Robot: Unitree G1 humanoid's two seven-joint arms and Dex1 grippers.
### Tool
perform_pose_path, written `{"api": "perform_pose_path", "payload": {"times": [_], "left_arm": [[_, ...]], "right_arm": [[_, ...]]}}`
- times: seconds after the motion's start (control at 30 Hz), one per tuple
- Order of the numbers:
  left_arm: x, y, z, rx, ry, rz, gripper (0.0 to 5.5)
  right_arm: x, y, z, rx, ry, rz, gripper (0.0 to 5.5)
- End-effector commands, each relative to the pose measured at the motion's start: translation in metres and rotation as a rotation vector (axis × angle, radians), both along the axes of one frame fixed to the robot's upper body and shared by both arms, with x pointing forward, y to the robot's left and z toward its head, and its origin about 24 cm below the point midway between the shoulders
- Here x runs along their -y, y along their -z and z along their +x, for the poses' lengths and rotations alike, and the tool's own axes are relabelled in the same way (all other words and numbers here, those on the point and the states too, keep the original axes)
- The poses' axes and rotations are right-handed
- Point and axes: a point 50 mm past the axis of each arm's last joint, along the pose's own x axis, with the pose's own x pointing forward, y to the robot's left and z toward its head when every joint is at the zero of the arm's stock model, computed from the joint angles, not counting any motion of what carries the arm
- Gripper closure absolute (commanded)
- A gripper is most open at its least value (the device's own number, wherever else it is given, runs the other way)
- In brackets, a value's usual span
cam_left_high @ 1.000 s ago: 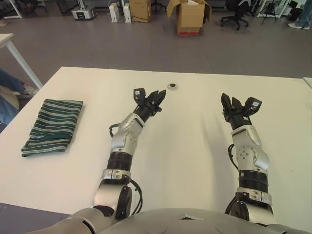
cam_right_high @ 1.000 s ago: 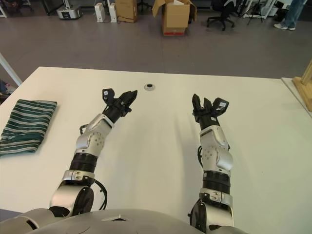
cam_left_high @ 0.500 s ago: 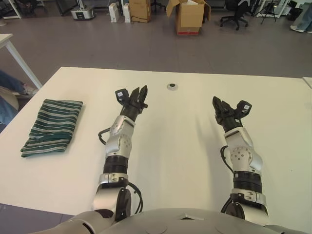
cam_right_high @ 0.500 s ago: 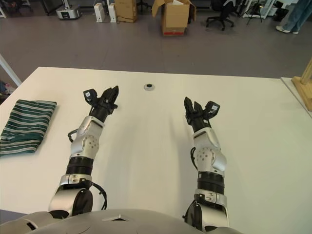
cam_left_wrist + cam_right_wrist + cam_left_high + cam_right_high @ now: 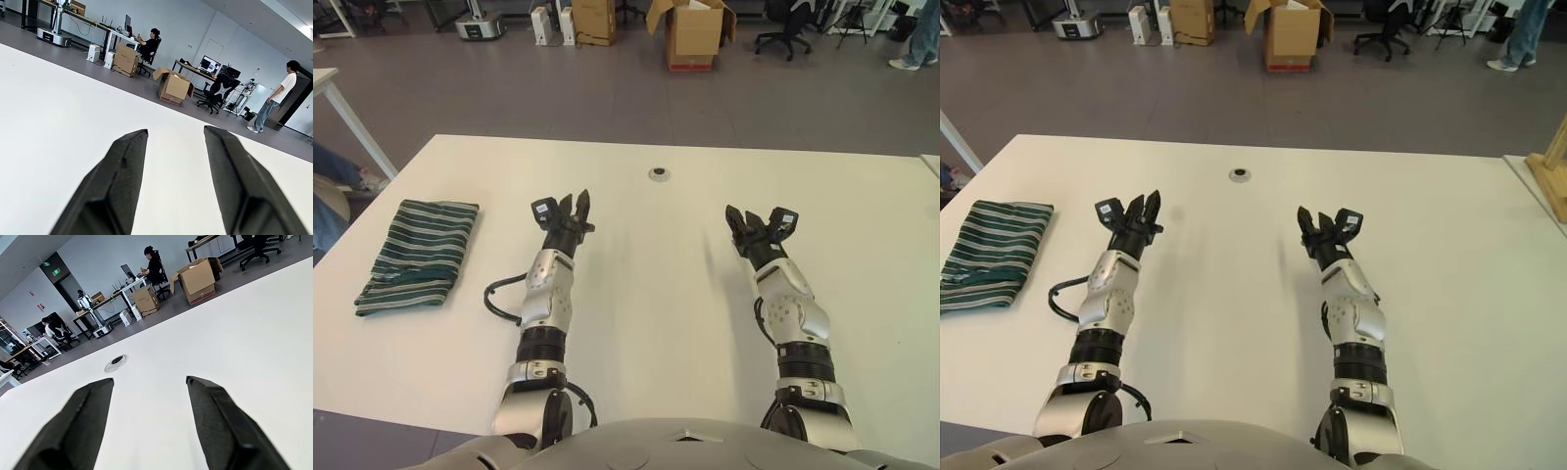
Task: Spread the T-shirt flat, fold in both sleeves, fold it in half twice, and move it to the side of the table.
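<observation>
Folded green-striped T-shirt (image 5: 419, 255) is lying parked at the 9 o'clock edge of the white table (image 5: 656, 304) (task looks done); left gripper (image 5: 573, 203) and right gripper (image 5: 750, 218) are hovering mid-table, part open, empty.

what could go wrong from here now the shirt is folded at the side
1. The folded green-and-white striped T-shirt lies near the left edge of the white table; a nudge might slide it off.
2. The open left end effector is the one nearer the shirt; a leftward sweep could snag the fabric and undo the folds.
</observation>
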Motion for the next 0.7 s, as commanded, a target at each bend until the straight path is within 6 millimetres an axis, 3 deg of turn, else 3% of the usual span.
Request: {"api": "perform_pose_path", "payload": {"times": [0.03,0.4,0.7], "left_arm": [[0.007,0.001,-0.003,-0.011,0.045,-0.079,3.39],[-0.002,-0.001,0.000,-0.019,0.044,-0.034,3.39],[0.000,0.000,0.002,-0.018,0.051,0.026,3.39]], "right_arm": [[-0.005,0.000,0.002,0.001,-0.024,-0.057,2.72],[-0.013,0.006,0.000,-0.001,-0.019,-0.099,2.72],[-0.007,0.007,0.002,0.002,0.019,-0.123,2.72]]}}
